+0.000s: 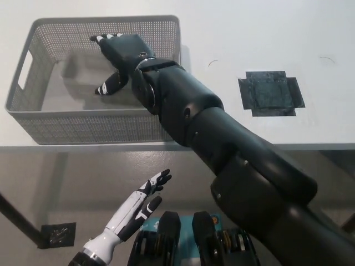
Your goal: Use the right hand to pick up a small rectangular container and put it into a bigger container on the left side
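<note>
White left hand (pixel 136 213) idle below the table edge, black right hand (pixel 116 58) over the basket (pixel 83 124).

Nearest, the left hand rests open, well below and apart from the right one. Beyond it the right hand hangs inside the basket's walls with fingers spread, holding nothing. A small grey container shows blurred under it, inside the basket. Risk: a careless lift could snag the mesh wall just beside the hand and drag the basket; the dark patch (pixel 270 93) lies far off.

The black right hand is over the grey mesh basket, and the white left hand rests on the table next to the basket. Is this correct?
Not quite. The right hand is over the grey mesh basket, but the head view shows the white left hand hanging below the table edge, over the floor, not resting on the table.
</note>
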